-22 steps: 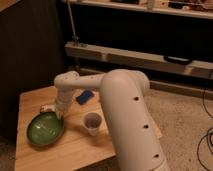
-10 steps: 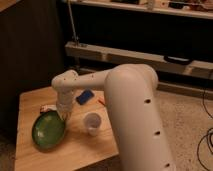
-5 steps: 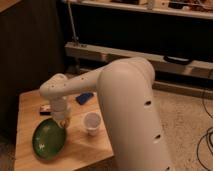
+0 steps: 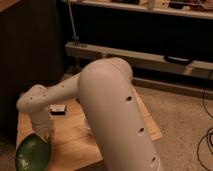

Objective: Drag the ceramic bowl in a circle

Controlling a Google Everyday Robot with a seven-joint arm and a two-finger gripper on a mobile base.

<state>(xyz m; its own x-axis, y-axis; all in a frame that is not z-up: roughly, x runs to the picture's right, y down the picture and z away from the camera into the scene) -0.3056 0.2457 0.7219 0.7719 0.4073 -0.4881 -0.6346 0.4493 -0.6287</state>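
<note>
The green ceramic bowl (image 4: pixel 31 153) is held by its rim at the front left corner of the wooden table (image 4: pixel 75 142), partly over its edge and tilted. My gripper (image 4: pixel 46 134) reaches down at the bowl's upper right rim, at the end of the white arm (image 4: pixel 107 100) that crosses the table. The small whitish cup is hidden behind the arm.
A small whitish object (image 4: pixel 57 109) with a dark underside lies on the table behind the gripper. A dark cabinet (image 4: pixel 30 50) stands on the left and a low metal shelf (image 4: pixel 140 55) runs behind. Cables lie on the floor at the right.
The bowl has been moved from the table's left middle toward the front left corner. The arm has swung left and forward with it, and it now covers the cup.
</note>
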